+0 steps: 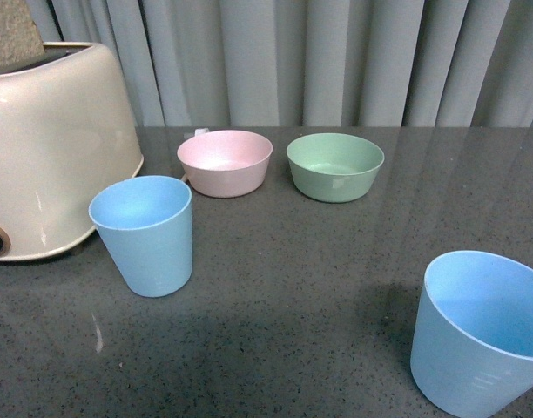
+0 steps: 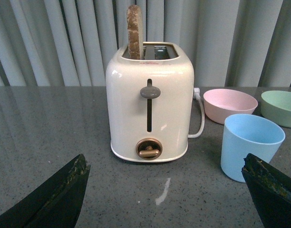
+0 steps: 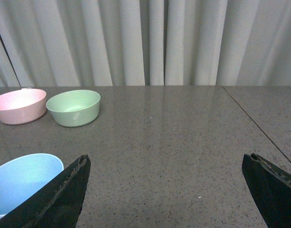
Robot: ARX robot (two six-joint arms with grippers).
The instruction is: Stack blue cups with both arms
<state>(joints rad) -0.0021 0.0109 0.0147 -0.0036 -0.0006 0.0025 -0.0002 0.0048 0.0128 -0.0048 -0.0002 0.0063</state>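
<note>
While both grippers hang over the dark table (image 1: 319,287), neither grasps anything: the left gripper (image 2: 165,164) and the right gripper (image 3: 167,159) each have their jaws spread wide apart. The left blue cup (image 1: 143,233) stands upright just beside the cream toaster (image 1: 49,148), in front of the pink bowl (image 1: 225,162). The right blue cup (image 1: 480,335) stands upright near the table's front right, well apart from the first, its rim beside one finger of the right gripper in the right wrist view. The green bowl (image 1: 334,165) sits beside the pink one, not touching. A brown slice (image 2: 134,32) stands in the toaster's slot.
</note>
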